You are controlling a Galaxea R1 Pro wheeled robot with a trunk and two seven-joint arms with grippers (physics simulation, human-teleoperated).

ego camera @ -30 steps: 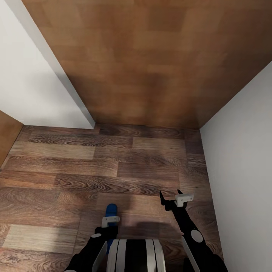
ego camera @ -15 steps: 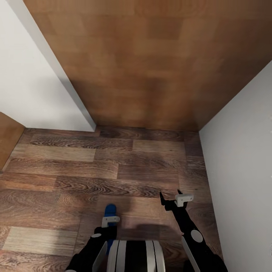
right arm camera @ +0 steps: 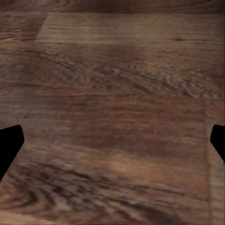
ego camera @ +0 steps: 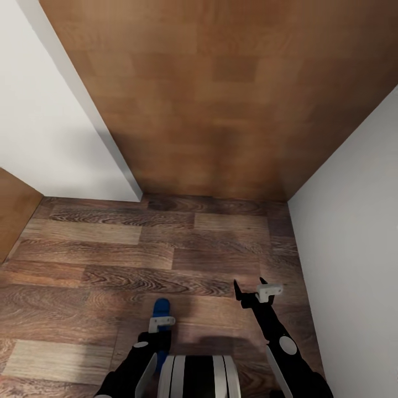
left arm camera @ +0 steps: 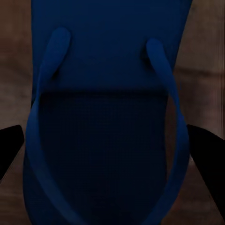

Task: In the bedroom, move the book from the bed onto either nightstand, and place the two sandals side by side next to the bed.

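Left hand (ego camera: 161, 322) carries a sandal (ego camera: 162, 307) through a doorway.
Sandal's long axis runs along the fingers, heel forward; right hand (ego camera: 253, 292) wide, nothing in it.

Black arms (ego camera: 279, 345) w/ white round joint caps, white wrist brackets, black-and-white striped trunk (ego camera: 199, 377).

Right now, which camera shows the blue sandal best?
The left wrist view: the sandal spans the frame, straps plain, between the left tool's tips. The head view shows just parts of it.
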